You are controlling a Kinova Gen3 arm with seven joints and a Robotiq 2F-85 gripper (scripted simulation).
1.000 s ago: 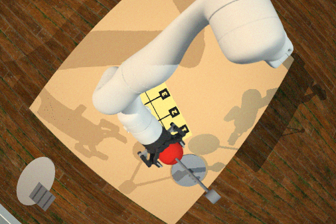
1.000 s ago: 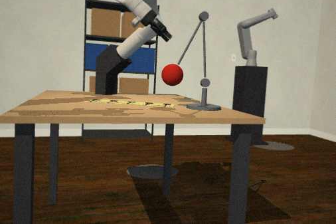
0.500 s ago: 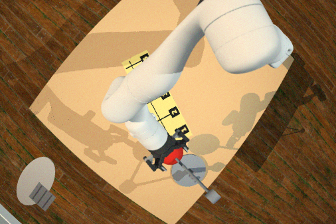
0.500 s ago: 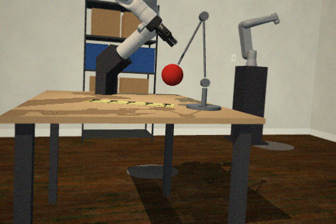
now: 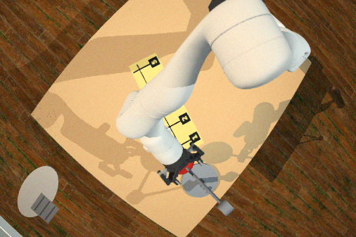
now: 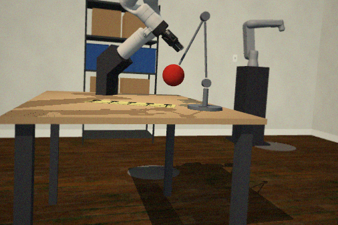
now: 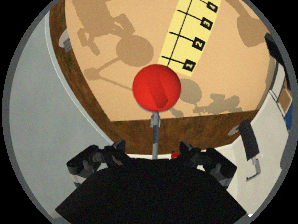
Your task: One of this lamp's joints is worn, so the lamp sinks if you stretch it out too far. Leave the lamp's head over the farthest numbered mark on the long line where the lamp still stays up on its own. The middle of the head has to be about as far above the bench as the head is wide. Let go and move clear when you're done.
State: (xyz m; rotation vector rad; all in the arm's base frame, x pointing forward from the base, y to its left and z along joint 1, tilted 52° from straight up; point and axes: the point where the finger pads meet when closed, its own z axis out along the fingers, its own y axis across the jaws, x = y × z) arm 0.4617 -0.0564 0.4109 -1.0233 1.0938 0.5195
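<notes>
The lamp stands on a round grey base (image 6: 204, 107) at the bench's near right end. Its thin grey arm folds up to a top joint (image 6: 204, 15) and down to a red ball head (image 6: 173, 75), which hangs well above the bench. The head also shows in the wrist view (image 7: 156, 88) and is mostly hidden under my gripper from above (image 5: 186, 168). My gripper (image 6: 179, 47) is open and empty, just above the head, beside the lamp's upper rod. The yellow strip with the long line and numbered marks (image 5: 165, 101) lies on the bench, partly hidden by my arm; marks 1 (image 5: 193, 137) and 2 (image 5: 183, 119) show.
The grey block (image 5: 225, 207) seen past the bench edge from above is the lamp's top joint, high above its base (image 5: 201, 178). A shelf with boxes (image 6: 121, 51) stands behind the bench. A second grey arm on a dark pedestal (image 6: 252, 71) stands to the right.
</notes>
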